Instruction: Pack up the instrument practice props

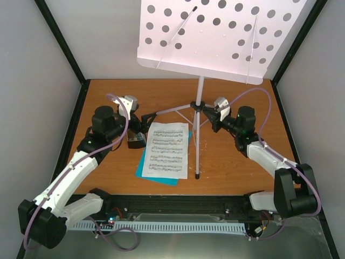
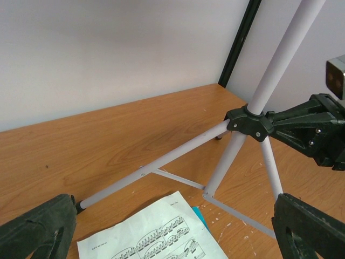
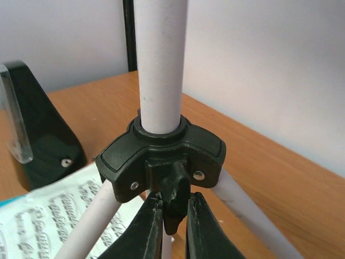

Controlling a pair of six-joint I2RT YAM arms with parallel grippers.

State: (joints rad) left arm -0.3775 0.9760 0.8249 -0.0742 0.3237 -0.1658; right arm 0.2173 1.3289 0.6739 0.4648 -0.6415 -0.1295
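The wooden table (image 1: 242, 172) was boxed in by grey walls (image 1: 38, 81) on the left, right and far sides. Bare wood lay open to the right of the music stand (image 1: 199, 97) and along the near edge.

The left arm reached forward and bent inward. The left gripper (image 1: 141, 123) hung high near the tip of the stand's left-running leg, and its fingers (image 2: 38, 229) were spread wide with nothing between them. The right arm came in from the right and angled toward the centre. The right gripper (image 3: 173, 202) was level with the black hub (image 3: 161, 156), and its fingers (image 3: 146, 232) were pinched on a small rib under that hub.

The stand stood upright at the middle back with its pole vertical. Its perforated desk (image 1: 215, 38) tilted overhead (hiding much of the rear wall). One leg ran left and another ran toward the near edge.

The sheet music (image 1: 168, 150) lay flat on the teal folder (image 1: 141, 170) between those two legs. Its long side ran roughly near to far. The metronome (image 1: 136, 141) stood upright just left of the sheet, close to the left gripper.
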